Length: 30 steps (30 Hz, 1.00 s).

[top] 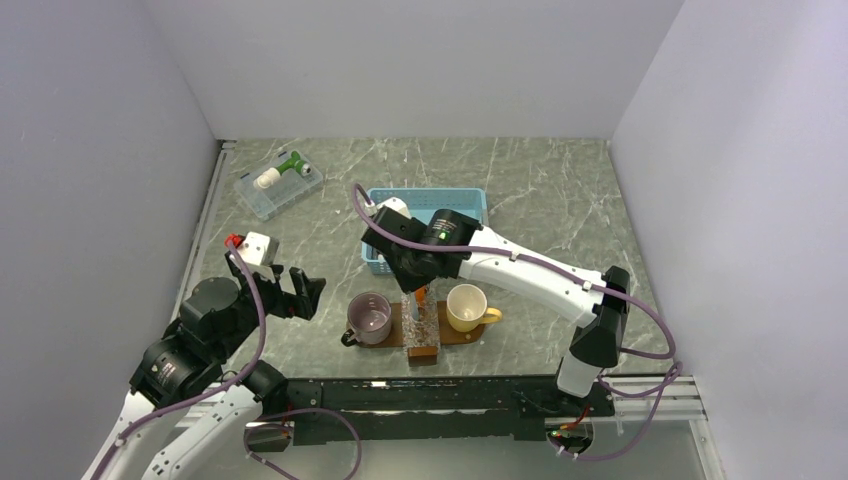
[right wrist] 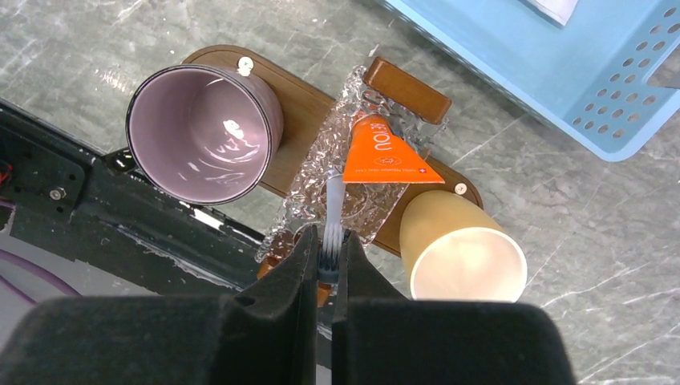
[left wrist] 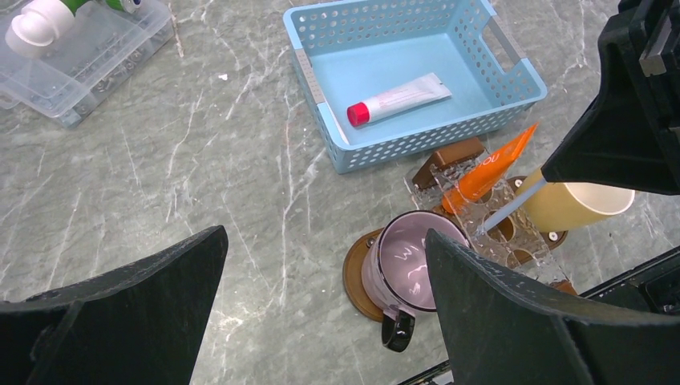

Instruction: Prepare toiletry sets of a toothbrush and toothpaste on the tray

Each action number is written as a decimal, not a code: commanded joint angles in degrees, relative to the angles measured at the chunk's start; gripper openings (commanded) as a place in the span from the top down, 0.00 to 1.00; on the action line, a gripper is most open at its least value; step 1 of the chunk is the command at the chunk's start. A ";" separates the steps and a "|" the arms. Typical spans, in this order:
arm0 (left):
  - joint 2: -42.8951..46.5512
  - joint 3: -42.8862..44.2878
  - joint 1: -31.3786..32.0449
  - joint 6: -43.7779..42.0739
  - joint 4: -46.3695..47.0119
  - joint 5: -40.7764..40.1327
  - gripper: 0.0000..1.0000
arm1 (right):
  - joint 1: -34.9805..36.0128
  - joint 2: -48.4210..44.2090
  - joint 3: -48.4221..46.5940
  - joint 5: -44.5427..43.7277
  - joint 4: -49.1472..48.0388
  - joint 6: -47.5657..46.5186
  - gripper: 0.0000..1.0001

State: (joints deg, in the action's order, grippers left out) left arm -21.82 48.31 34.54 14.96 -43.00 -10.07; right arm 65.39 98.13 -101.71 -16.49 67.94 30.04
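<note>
Near the counter's point(top: 560, 200) front edge, my right pincer point(right wrist: 327, 241) pinches the slim pale toothbrush point(right wrist: 332, 200), pointing down; left pincer point(left wrist: 325, 237) gapes.

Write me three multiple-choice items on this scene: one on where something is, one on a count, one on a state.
1. Where is the orange tube?
A. in the blue basket
B. lying flat on the table
C. standing in the clear holder on the tray

2. How many mugs stand on the tray?
A. two
B. one
C. three

3. What is the right gripper doing?
A. open and empty
B. shut on the toothbrush
C. shut on the orange tube

Answers:
1. C, the tube pokes up out of the holder, which sits on the tray.
2. A, a purple mug and a yellow mug flank the holder.
3. B, its fingers pinch the upper end of the toothbrush above the holder.
</note>
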 commanded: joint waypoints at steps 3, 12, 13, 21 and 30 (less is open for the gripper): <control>0.69 0.45 0.85 1.23 -0.08 -2.41 0.01 | 0.53 -0.57 -0.95 -2.74 -0.05 2.61 1.00; 1.14 0.46 2.13 1.38 -0.43 -3.76 0.01 | 1.10 1.07 -2.18 -4.16 2.04 5.04 1.00; 1.12 0.46 2.29 1.39 -0.49 -3.86 0.00 | 1.14 1.05 -2.18 -4.24 2.24 5.51 1.00; 1.15 0.33 3.85 1.47 -0.48 -4.46 0.01 | 1.91 -0.41 -1.14 -6.43 2.01 8.87 1.00; 1.87 0.38 4.54 1.65 -0.72 -5.48 0.01 | 3.19 2.01 -5.21 -9.87 6.31 10.45 1.00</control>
State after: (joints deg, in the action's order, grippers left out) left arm -20.88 48.34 38.72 15.86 -44.49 -13.93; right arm 67.57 99.53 -102.74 -22.74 71.29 38.70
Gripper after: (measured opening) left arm 0.994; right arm 0.066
